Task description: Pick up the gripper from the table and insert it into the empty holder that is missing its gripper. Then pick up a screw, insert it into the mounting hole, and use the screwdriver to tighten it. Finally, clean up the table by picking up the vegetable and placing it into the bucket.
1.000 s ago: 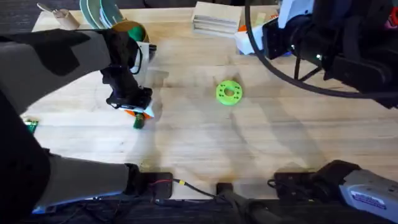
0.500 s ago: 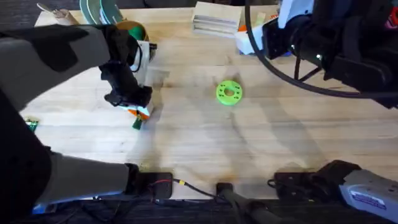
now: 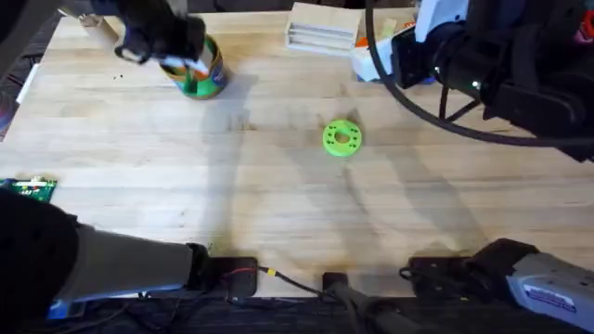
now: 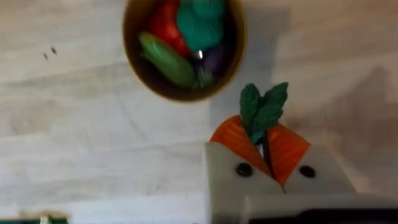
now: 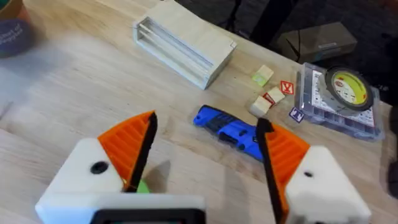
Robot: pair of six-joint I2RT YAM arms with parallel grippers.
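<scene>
Left gripper [image 4: 268, 146] was clamped on the vegetable [image 4: 261, 112] beside the bucket [image 3: 200, 70] at upper left; right gripper [image 5: 205, 155] jaws apart, holding nothing.

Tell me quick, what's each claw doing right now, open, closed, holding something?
Left gripper: closed on the vegetable's green leafy top, beside the bucket.
Right gripper: open, holding nothing, above the table near the screwdriver.

The small round bucket [image 3: 200, 74] stands at the table's [image 3: 278, 204] far left. Right of the bucket and nearer lies the holed disc [image 3: 341, 138]; the wooden box [image 3: 320, 25] sits behind it, at the back edge.
</scene>
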